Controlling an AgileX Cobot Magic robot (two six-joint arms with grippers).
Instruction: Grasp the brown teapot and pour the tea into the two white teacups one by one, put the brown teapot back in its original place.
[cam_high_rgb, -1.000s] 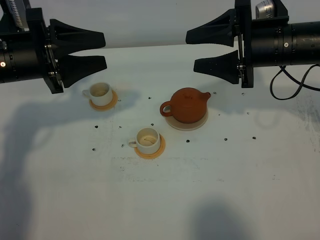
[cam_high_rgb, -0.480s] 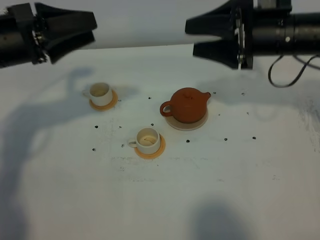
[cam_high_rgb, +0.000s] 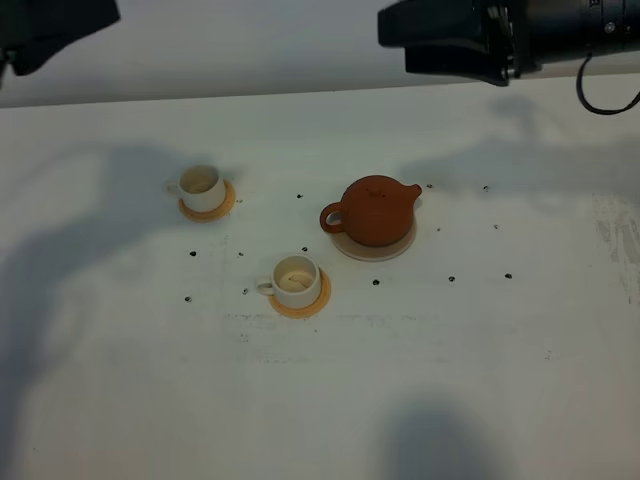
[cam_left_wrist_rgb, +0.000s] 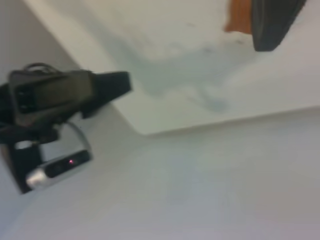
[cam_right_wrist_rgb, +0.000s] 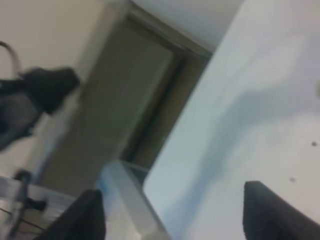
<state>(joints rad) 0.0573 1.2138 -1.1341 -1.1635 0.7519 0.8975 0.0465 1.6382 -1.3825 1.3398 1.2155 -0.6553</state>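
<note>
The brown teapot (cam_high_rgb: 372, 210) sits upright on the pale cream disc (cam_high_rgb: 375, 247), handle to the left and spout to the right. One white teacup (cam_high_rgb: 201, 186) stands at the far left on an orange coaster. The other white teacup (cam_high_rgb: 296, 280) stands nearer, in front of the teapot, also on an orange coaster. My right gripper (cam_high_rgb: 393, 42) is open and empty, high above the table's far edge; its fingertips (cam_right_wrist_rgb: 82, 215) stand wide apart. My left gripper (cam_high_rgb: 60, 25) is at the top left corner, mostly cut off; one finger (cam_left_wrist_rgb: 275, 22) shows, set off to one side.
Small dark specks dot the white table (cam_high_rgb: 450, 380) around the cups and teapot. A blurred orange patch (cam_left_wrist_rgb: 239, 17) lies beside the left finger. The other arm's black housing (cam_left_wrist_rgb: 50, 100) shows in the left wrist view.
Both arms have risen and drawn back towards the far edge, leaving most of the exterior view. The teapot and both cups have not moved.
</note>
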